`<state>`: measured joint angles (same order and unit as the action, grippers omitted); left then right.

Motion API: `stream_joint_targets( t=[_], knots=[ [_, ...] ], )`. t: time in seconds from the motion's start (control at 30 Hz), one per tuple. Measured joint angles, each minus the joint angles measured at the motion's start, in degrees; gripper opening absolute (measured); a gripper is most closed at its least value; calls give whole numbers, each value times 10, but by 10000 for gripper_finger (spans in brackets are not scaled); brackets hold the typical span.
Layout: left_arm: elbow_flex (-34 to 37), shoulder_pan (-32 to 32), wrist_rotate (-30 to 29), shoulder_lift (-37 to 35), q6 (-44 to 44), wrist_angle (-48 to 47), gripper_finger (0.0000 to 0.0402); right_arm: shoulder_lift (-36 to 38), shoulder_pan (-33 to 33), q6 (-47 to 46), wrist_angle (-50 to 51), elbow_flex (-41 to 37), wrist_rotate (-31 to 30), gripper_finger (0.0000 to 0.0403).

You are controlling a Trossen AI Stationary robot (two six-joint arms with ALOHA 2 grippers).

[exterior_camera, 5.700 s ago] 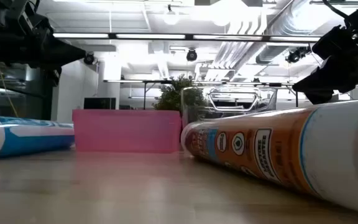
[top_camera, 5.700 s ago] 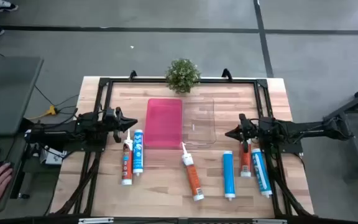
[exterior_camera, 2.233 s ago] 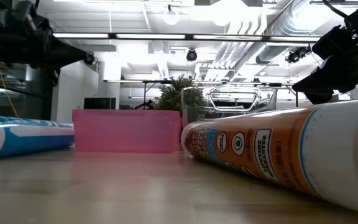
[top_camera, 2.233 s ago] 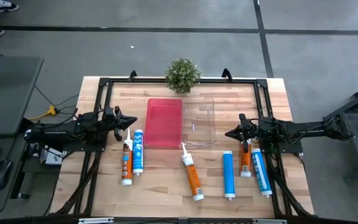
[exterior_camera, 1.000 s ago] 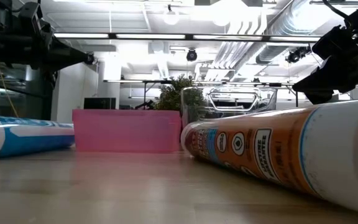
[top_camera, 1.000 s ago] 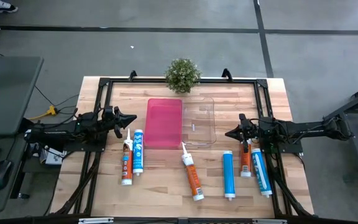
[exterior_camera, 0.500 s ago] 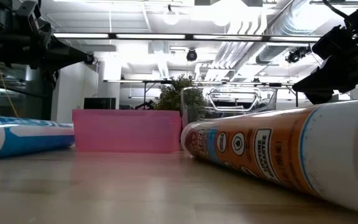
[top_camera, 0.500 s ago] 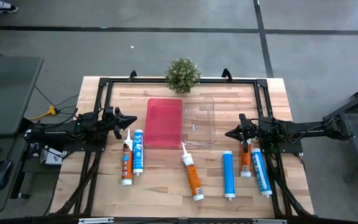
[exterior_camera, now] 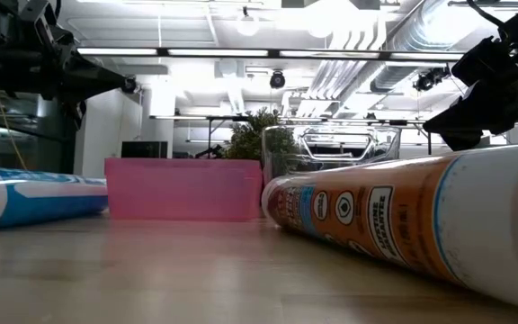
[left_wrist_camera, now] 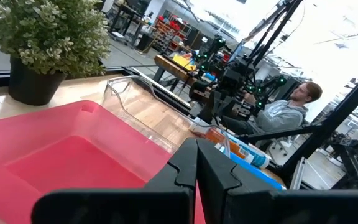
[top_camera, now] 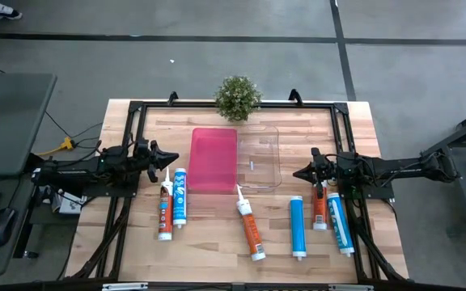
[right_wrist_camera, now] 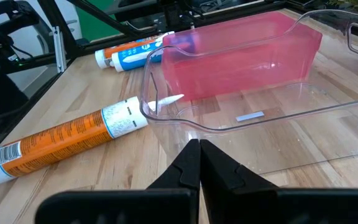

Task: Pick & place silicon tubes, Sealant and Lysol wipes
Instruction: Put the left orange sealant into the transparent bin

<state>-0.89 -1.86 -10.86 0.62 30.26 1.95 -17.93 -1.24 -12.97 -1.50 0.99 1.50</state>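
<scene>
the table [top_camera: 217, 242] fills mid-frame in the high view, with a pink bin [top_camera: 213, 158] and a clear bin [top_camera: 259, 158] at its centre. six tubes lie below them: an orange tube [top_camera: 251, 229] in the middle, two at lower left, three at lower right. they look stiff, light and slick; best gripped across the mid-barrel, not the nozzle. left gripper [top_camera: 173, 156], at mid-left, and right gripper [top_camera: 295, 173], at mid-right, have fingers pressed together, holding nothing.

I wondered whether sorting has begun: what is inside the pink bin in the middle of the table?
Nothing shows inside the pink bin; its floor looks bare from above. The clear tray beside it holds only a small label. The tubes lie outside on the table.
</scene>
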Motion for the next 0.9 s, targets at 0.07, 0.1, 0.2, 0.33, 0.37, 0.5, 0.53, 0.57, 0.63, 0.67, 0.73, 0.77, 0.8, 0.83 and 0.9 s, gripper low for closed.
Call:
stream_joint_targets(
  t=[0.07,0.1,0.2,0.33,0.37,0.5,0.53,0.57,0.63,0.67,0.73,0.77,0.8,0.83,0.9],
  knots=[
    [0,0,0,0,0,0,0,0,0,0,0,0,0,1],
    [0,0,0,0,0,0,0,0,0,0,0,0,0,1],
    [0,0,5,0,0,-2,0,0,0,0,0,0,0,1],
    [0,0,4,0,0,1,0,0,0,0,0,0,0,1],
    [0,0,-5,0,0,5,0,0,0,0,0,0,0,1],
    [0,0,-30,0,1,9,0,0,0,0,0,0,0,1],
    [0,0,-28,0,2,11,0,0,0,0,0,0,0,1],
    [0,0,-24,0,2,12,0,0,0,0,0,0,0,1],
    [0,0,-15,0,3,10,0,0,0,0,0,0,0,1],
    [0,0,-15,0,3,8,0,0,0,0,0,0,0,1],
    [0,0,-12,0,4,12,0,0,0,0,0,0,0,1],
    [0,0,-3,0,4,13,0,0,0,0,0,0,0,1],
    [0,0,7,0,4,11,0,0,0,0,0,0,0,1],
    [0,0,17,0,1,9,0,0,0,0,0,0,0,1],
    [0,0,27,0,-22,11,0,0,0,0,0,0,0,1]
  ],
)
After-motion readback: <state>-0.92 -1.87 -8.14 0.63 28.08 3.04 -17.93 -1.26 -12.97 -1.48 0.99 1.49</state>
